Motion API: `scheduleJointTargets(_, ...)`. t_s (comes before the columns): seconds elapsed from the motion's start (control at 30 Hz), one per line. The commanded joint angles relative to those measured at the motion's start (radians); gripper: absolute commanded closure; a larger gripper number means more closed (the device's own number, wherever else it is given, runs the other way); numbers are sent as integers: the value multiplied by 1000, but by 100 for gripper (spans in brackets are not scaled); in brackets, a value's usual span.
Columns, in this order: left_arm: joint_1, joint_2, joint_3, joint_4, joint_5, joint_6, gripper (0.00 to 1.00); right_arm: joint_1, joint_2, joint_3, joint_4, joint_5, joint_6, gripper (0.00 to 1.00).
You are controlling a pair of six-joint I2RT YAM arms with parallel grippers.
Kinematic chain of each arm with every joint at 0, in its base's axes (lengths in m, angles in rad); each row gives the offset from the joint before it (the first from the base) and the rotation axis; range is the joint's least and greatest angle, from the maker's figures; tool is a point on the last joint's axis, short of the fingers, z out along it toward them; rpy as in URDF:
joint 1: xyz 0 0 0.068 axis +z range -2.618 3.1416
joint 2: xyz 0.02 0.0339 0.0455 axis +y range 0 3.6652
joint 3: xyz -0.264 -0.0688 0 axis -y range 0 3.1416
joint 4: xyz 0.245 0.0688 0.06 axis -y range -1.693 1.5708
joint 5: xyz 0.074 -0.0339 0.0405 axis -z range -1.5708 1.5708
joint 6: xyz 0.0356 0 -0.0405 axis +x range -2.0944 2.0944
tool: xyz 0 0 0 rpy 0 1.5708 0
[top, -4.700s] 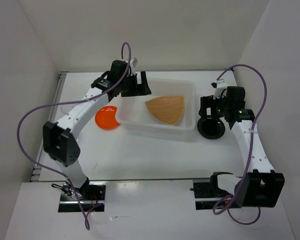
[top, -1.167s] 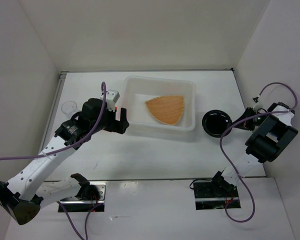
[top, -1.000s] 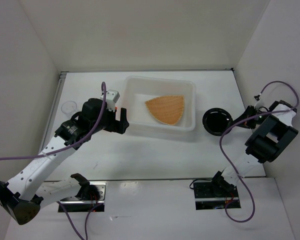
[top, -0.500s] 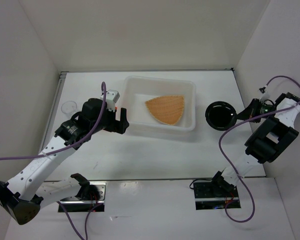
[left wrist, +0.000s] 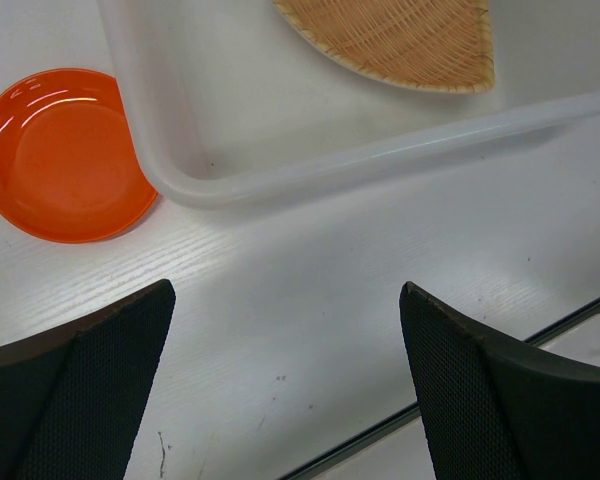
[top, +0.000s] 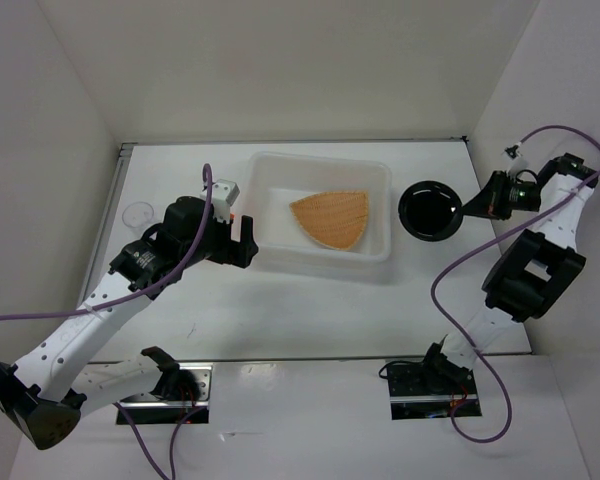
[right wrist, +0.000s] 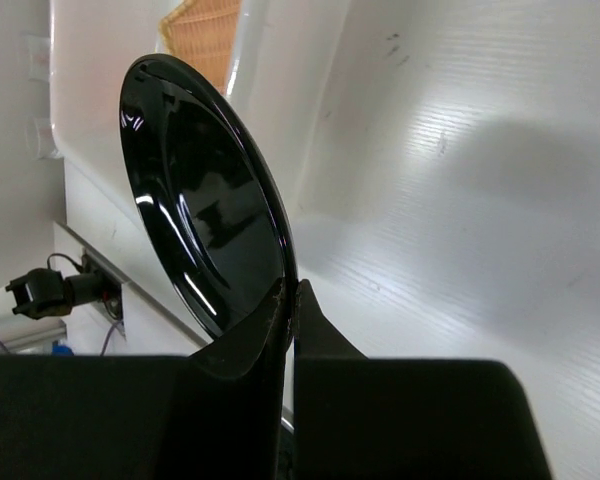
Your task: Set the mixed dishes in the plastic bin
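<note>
The right gripper [right wrist: 288, 300] clenches the rim of the black plate [top: 430, 211], holding it tilted just right of the plastic bin [top: 320, 160]. The woven plate [top: 332, 218] lies inside. The left gripper [left wrist: 287, 290] hangs released at the bin's near left corner, near the orange plate [left wrist: 65, 152].

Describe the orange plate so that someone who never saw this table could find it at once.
Find the white plastic bin in the middle of the table. Just outside its near left corner lies the orange plate. It alone is glossy bright orange; the woven plate lies inside the bin, and the right gripper holds the black plate.
</note>
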Motion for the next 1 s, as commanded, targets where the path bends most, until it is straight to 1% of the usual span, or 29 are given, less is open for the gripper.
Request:
scheduleJointTargets(0.0, 7, 0, -8, 35, -1, 13, 0, 57, -57, 64, -3, -48, 72, 100)
scheduleJointTargets(0.1, 7, 0, -8, 35, -1, 13, 0, 109, -57, 98, -3, -28, 81, 100)
scheduleJointTargets(0.3, 7, 9, -8, 35, -1, 13, 0, 260, -27, 201, -3, -8, 122, 100)
scheduleJointTargets(0.37, 7, 20, -8, 35, -1, 13, 0, 321, 10, 230, -3, 1, 122, 100)
scheduleJointTargets(0.6, 7, 53, -8, 35, -20, 3, 0, 425, 151, 383, -3, 35, 152, 100)
scheduleJointTargets(0.73, 16, 73, -8, 35, -20, 3, 0, 502, 243, 477, -3, 104, 170, 100)
scheduleJointTargets(0.77, 27, 73, -8, 35, -20, 3, 0, 534, 258, 500, 11, 142, 170, 100)
scheduleJointTargets(0.83, 36, 83, -8, 35, -20, 3, 0, 560, 297, 514, 34, 176, 202, 100)
scheduleJointTargets(0.97, 36, 92, -8, 35, -20, 3, 0, 609, 360, 598, 63, 277, 224, 100)
